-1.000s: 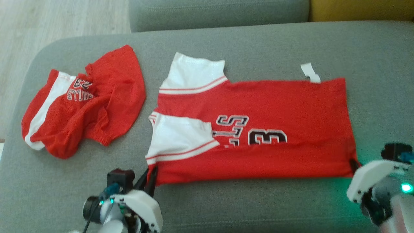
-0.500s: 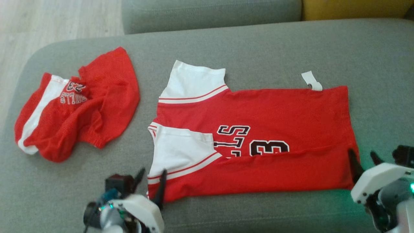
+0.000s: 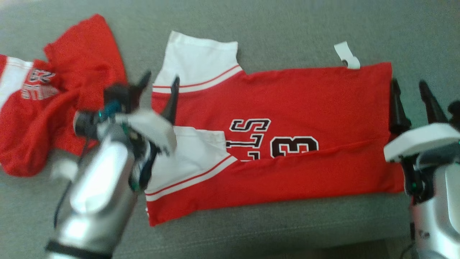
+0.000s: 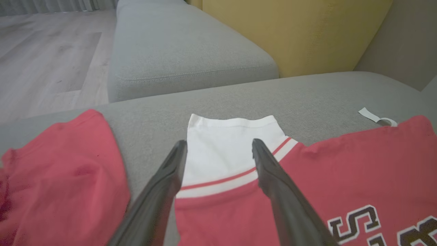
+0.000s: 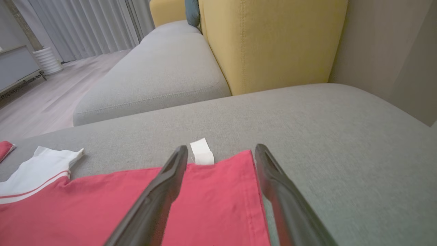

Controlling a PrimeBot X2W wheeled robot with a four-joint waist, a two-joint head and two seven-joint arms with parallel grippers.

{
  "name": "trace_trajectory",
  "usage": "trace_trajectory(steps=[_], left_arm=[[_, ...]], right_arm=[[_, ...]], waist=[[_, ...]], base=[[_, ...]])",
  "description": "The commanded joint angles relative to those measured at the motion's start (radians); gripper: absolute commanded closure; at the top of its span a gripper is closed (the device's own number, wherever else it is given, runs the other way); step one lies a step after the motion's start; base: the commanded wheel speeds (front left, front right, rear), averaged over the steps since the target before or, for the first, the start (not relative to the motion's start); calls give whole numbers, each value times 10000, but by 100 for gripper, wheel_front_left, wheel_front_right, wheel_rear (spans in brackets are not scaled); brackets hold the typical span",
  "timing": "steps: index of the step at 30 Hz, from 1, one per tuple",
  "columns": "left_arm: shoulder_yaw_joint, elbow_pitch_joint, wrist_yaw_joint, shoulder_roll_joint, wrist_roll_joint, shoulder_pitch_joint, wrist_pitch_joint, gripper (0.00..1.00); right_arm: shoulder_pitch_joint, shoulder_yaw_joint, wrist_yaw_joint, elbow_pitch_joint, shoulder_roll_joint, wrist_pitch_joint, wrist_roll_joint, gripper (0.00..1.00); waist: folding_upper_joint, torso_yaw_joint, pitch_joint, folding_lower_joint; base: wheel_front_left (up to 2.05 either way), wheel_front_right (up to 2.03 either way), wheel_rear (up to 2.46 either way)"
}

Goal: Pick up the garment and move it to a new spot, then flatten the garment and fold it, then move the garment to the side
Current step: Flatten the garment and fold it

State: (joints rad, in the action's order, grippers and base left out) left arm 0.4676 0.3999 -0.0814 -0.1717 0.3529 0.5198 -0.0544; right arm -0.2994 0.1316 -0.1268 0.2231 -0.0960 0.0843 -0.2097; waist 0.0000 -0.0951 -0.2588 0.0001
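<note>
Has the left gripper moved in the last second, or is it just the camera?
Yes. The left gripper has gone forward along the jersey, from its near corner up to the far white sleeve.

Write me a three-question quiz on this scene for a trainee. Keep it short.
1. Multiple choice: in the left wrist view, what shows between the fingers of the left claw?
A. the white sleeve of the jersey
B. a paper tag
C. the printed number
2. True or false: the right claw is shut on the jersey.
3. Short answer: what colour is the cushion standing behind the grey sofa seat?

Key: 1 A; 2 false, its jaws stand open; 3 yellow.
</note>
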Motion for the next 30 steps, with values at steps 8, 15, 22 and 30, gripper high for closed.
trace_trajectory(steps=[8,15,22,30], left_arm=[[-388,2037,284,-463,-455,3193,663,0],[-118,4150,811,-697,-701,4842,1035,0],[63,5550,975,-690,-840,5667,691,0],[317,6599,1529,-306,-694,5913,409,100]], right_arm=[[-1206,-790,-39,-484,38,-646,234,0],[-1571,-855,-39,-513,184,-783,656,0],[-1668,-845,-39,-721,348,-741,788,0],[-1731,-584,-39,-738,400,-570,955,0]], waist=[[0,-906,-1508,-1],[0,-1317,-2149,-1],[0,-1464,-2329,-1],[0,-1334,-2230,-1]], base=[[0,0,0],[0,0,0],[0,0,0],[0,0,0]])
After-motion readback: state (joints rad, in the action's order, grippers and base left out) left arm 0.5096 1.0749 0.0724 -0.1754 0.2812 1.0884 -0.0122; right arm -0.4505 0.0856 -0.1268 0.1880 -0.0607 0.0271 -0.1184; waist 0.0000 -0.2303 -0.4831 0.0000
